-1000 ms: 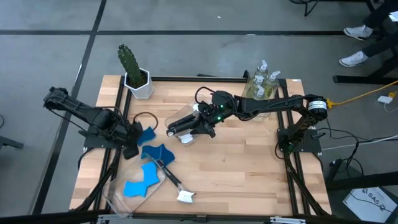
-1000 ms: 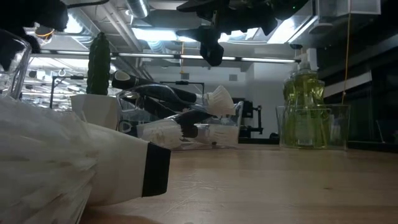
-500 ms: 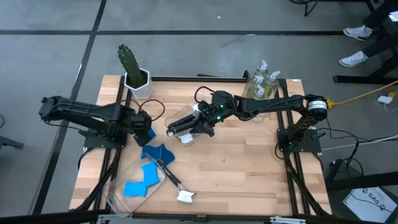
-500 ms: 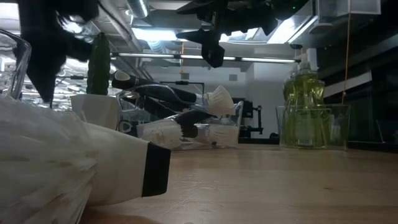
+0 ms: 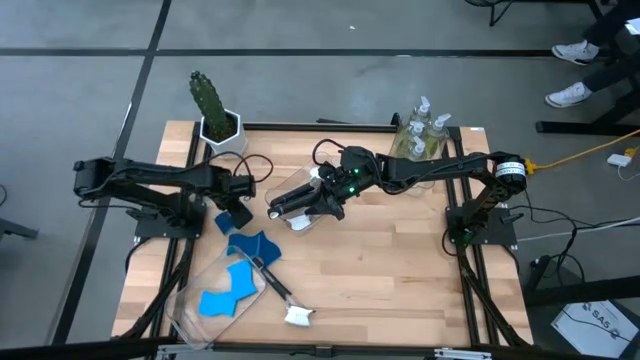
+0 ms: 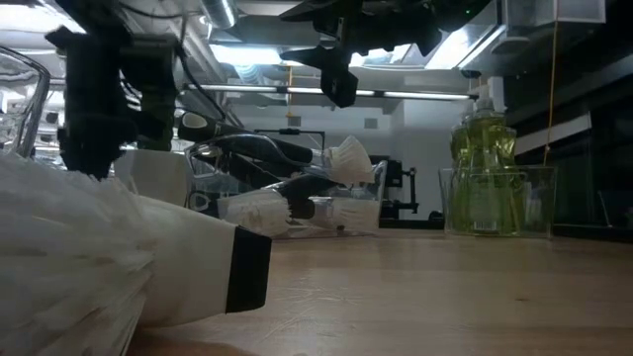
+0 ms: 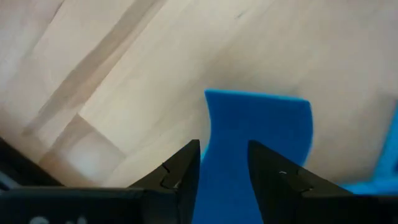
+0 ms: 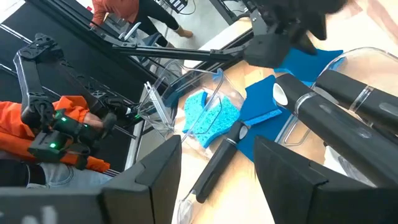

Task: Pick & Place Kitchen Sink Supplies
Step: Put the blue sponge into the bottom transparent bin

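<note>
A flat blue sponge [image 5: 233, 220] lies on the wood at the left. My left gripper [image 5: 238, 203] stands open just above it, pointing down, and the sponge's face [image 7: 258, 134] shows below and between the fingers. More blue sponges [image 5: 218, 300] lie in and beside a tipped clear bin [image 5: 190, 310]. A black-handled dish brush [image 5: 275, 288] with a white head lies next to it. My right gripper [image 5: 312, 205] hovers open over a clear bin of brushes [image 6: 287, 198] at mid table. Soap bottles [image 5: 425, 135] stand in a bin at the far right.
A potted cactus [image 5: 212, 110] stands at the far left corner. In the low view a large white brush head [image 6: 99, 267] fills the near left. Bare wood [image 5: 390, 270] lies at the near right. A person in orange [image 8: 62, 124] is beyond the table.
My left gripper has swung from the tipped bin's mouth toward the far edge and a little right, sunk and rolled, and now stands over the loose blue sponge. The sponge has stayed where it was.
</note>
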`<move>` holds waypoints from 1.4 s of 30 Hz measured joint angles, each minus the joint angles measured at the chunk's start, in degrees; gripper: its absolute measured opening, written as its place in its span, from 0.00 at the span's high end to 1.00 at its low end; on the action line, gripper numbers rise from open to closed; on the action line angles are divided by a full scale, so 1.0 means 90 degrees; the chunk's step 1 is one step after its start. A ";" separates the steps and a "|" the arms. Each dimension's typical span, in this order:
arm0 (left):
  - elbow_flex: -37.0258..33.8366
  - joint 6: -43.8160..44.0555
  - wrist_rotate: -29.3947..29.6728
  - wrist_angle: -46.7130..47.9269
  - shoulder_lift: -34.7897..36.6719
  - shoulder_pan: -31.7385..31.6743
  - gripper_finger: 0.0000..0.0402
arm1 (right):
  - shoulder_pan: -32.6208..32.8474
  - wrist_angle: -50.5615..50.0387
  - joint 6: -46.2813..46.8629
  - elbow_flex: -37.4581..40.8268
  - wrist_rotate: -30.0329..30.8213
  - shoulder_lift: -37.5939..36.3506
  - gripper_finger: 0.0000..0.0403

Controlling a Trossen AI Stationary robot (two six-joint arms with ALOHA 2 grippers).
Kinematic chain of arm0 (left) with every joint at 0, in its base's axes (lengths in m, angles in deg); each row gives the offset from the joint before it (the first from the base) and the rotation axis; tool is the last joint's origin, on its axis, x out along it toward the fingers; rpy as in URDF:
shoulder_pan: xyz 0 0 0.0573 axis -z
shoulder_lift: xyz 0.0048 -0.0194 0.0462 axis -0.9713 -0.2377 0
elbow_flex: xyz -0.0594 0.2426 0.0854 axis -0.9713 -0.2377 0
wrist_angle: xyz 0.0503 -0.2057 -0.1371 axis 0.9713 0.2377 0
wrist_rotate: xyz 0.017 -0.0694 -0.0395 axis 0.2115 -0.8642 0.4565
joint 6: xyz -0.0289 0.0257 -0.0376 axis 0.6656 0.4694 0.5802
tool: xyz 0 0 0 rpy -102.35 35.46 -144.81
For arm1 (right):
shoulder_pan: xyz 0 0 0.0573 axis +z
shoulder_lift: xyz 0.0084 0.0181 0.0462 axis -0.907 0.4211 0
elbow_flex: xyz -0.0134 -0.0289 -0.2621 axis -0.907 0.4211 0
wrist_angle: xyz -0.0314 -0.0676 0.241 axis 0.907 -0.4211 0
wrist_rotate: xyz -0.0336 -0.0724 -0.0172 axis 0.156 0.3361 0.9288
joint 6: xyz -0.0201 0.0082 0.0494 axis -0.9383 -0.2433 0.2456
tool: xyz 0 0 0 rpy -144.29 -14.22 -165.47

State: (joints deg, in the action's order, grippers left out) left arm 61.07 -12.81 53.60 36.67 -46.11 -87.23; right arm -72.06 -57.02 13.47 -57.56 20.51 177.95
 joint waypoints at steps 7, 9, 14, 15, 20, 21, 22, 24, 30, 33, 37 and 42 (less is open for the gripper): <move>-0.0309 -0.0275 -0.0604 -0.0757 -0.0623 -0.0385 0.68 | 0.0002 0.0000 0.0010 0.0000 0.0000 0.0000 0.51; -0.0395 -0.0277 -0.0664 -0.0925 -0.0797 -0.0440 0.68 | 0.0002 -0.0001 0.0017 0.0000 -0.0001 0.0000 0.51; -0.0351 -0.0493 -0.0733 -0.0908 -0.1053 -0.0518 0.72 | 0.0002 -0.0002 0.0019 0.0000 -0.0002 0.0000 0.51; -0.0349 -0.0592 -0.0738 -0.0911 -0.1051 -0.0518 0.75 | 0.0002 0.0000 0.0017 0.0000 -0.0002 0.0000 0.51; -0.0365 -0.0708 -0.0764 -0.0980 -0.0872 -0.0518 0.96 | 0.0002 -0.0002 0.0002 0.0000 -0.0002 0.0000 0.51; -0.0371 -0.0710 -0.0748 -0.0985 -0.0812 -0.0517 0.97 | 0.0002 0.0000 0.0002 0.0000 -0.0002 0.0000 0.51; -0.0378 -0.0703 -0.0718 -0.0985 -0.0744 -0.0511 0.97 | 0.0002 -0.0002 0.0002 0.0000 -0.0002 0.0000 0.51; -0.0394 -0.0626 -0.0654 -0.0979 -0.0589 -0.0510 0.98 | 0.0002 -0.0002 0.0000 0.0000 -0.0002 0.0000 0.51; -0.0393 -0.0312 -0.0577 -0.1021 0.0143 -0.0515 0.99 | 0.0002 -0.0002 0.0002 0.0000 -0.0002 0.0000 0.51; -0.0388 -0.0177 -0.0786 -0.1016 0.0634 -0.0513 0.99 | 0.0002 -0.0002 0.0002 0.0000 0.0000 0.0000 0.51; -0.0198 -0.0093 -0.1096 -0.0981 0.1299 -0.0487 0.99 | 0.0002 -0.0002 0.0010 0.0000 0.0079 0.0000 0.51; 0.0362 0.0157 -0.1094 -0.0999 0.2017 -0.0484 0.99 | 0.0002 -0.0001 0.0005 0.0000 0.0182 0.0000 0.51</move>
State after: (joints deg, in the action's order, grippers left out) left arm 64.33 -11.40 43.75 27.68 -27.96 -91.58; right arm -72.04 -57.03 13.52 -57.56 22.15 177.95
